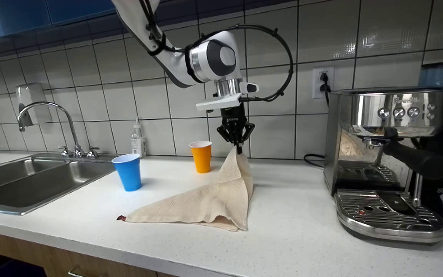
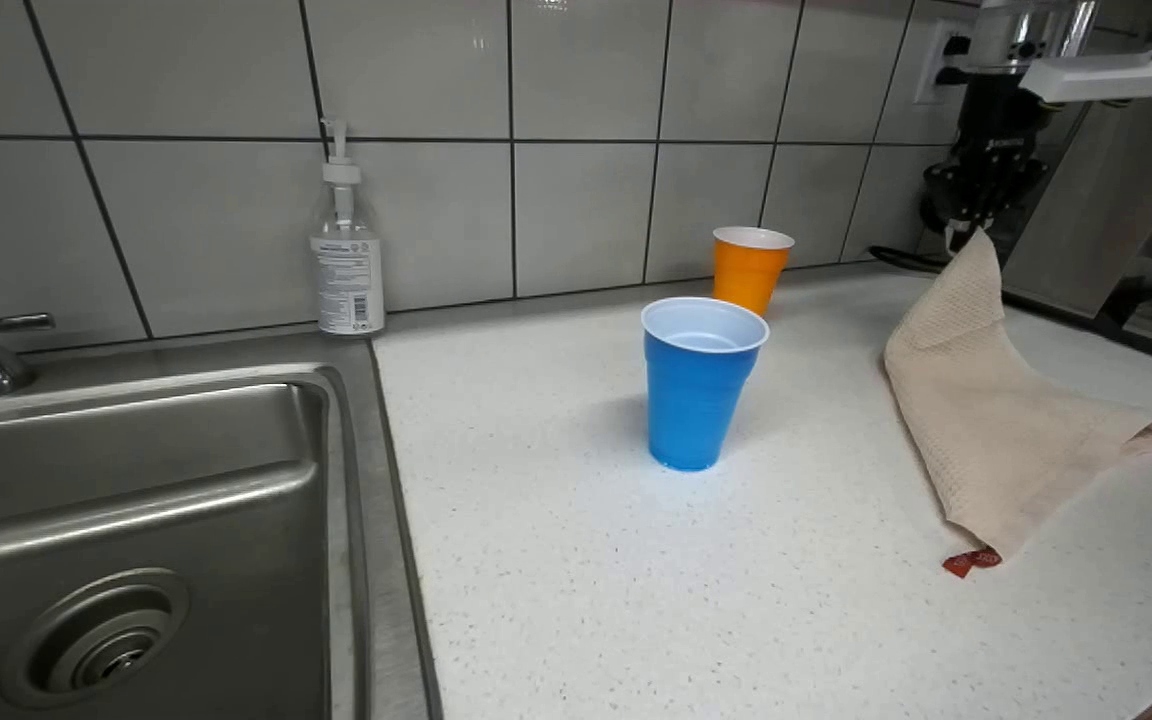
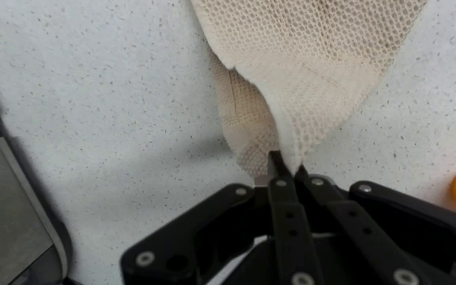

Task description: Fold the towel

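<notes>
Towel (image 1: 206, 204) on surface (image 1: 290, 231); clock centred on it in exterior view: raised peak at 1 o'clock, in end effector (image 1: 239, 148); far cup (image 1: 201, 157) at 12 o'clock, behind towel, before wall (image 1: 271, 134); near cup (image 1: 127, 173) at 10 o'clock, between towel and sink (image 1: 40, 188); pump bottle (image 1: 137, 141) past near cup, also at 10 o'clock, near wall; sink at 9 o'clock, set into surface, faucet (image 1: 78, 151) at its back edge; coffee machine (image 1: 383, 123) at 3 o'clock, well apart

A white countertop (image 1: 290, 215) bears a tapered blue plastic cup (image 1: 128, 173), a tapered orange plastic cup (image 1: 202, 159), a boxy metal coffeemaker (image 1: 375, 165) and, partly, a beige cloth towel (image 1: 214, 197).
</notes>
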`<move>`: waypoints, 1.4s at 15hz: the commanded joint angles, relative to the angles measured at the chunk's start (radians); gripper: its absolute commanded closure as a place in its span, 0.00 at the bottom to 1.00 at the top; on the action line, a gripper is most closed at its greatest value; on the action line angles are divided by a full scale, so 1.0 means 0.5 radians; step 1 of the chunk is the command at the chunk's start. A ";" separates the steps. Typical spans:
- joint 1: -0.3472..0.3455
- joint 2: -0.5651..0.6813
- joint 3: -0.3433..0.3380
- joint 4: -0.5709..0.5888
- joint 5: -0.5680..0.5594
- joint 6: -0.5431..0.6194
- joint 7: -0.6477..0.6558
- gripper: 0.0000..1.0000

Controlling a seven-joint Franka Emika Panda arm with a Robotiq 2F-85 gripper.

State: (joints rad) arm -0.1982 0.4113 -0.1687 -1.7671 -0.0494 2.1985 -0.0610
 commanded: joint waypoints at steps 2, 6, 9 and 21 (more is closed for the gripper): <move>-0.001 -0.234 0.011 -0.275 -0.049 0.028 -0.133 0.99; 0.019 -0.393 0.014 -0.478 -0.056 0.027 -0.141 0.99; 0.052 -0.521 0.016 -0.626 -0.077 0.033 -0.108 0.99; 0.172 -0.965 0.075 -1.067 -0.173 0.018 -0.040 0.99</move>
State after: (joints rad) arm -0.1179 0.0073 -0.1478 -2.2312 -0.1087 2.1985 -0.1098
